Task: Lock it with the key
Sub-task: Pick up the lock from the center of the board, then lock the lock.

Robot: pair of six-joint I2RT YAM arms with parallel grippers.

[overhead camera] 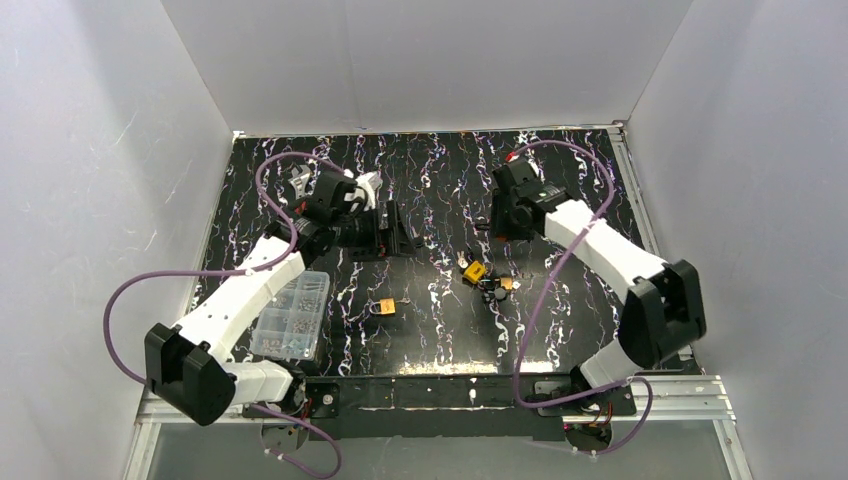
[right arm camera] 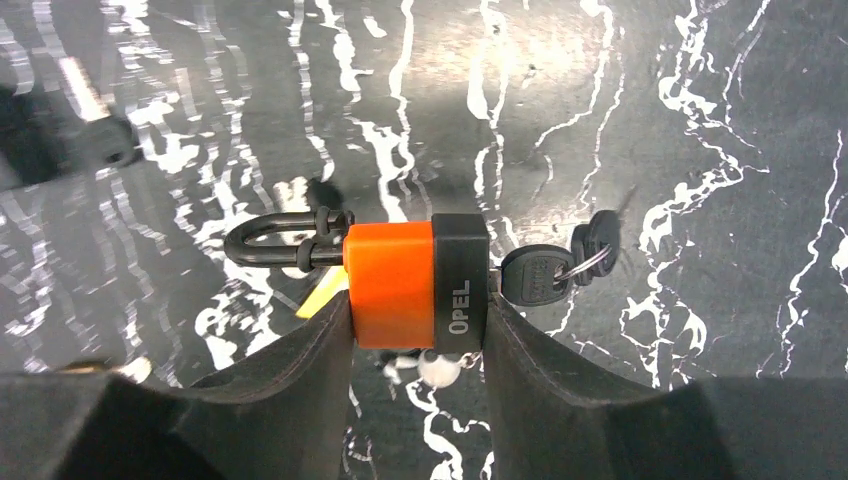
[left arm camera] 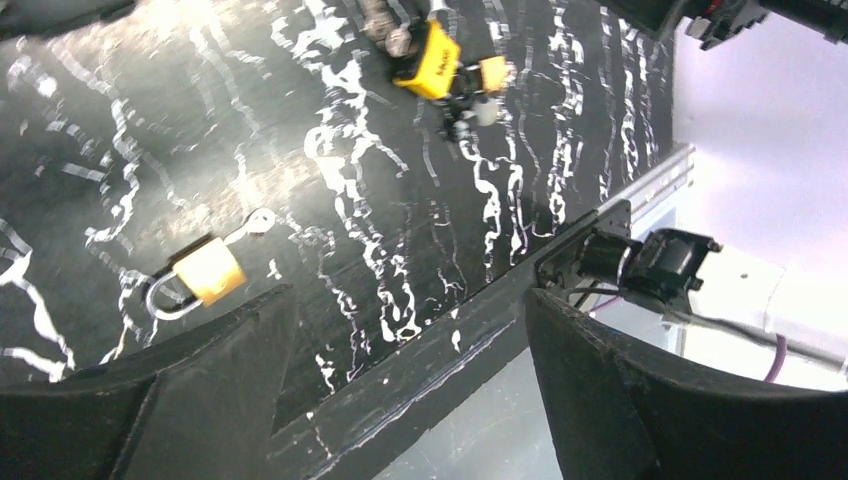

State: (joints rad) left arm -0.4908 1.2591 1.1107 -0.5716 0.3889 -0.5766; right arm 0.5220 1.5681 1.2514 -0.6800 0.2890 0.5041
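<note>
My right gripper (right arm camera: pixel 415 325) is shut on an orange padlock (right arm camera: pixel 390 283) with a black base marked OPEL. Its dark shackle (right arm camera: pixel 270 240) points left. A black-headed key (right arm camera: pixel 540 275) sits in its base on the right, with a ring and a second key. In the top view this gripper (overhead camera: pixel 498 228) hangs above the mat, just behind a yellow padlock (overhead camera: pixel 474 271). My left gripper (left arm camera: pixel 405 310) is open and empty, raised over the mat at the back left (overhead camera: pixel 388 232). A brass padlock (left arm camera: pixel 205 270) with a small key (left arm camera: pixel 258 220) lies below it.
The yellow padlock (left arm camera: pixel 432 62) lies with other small locks and keys mid-table. A clear plastic box of screws (overhead camera: pixel 292 315) stands beside the left arm. A metal rail (overhead camera: pixel 440 385) runs along the near edge. White walls enclose the mat.
</note>
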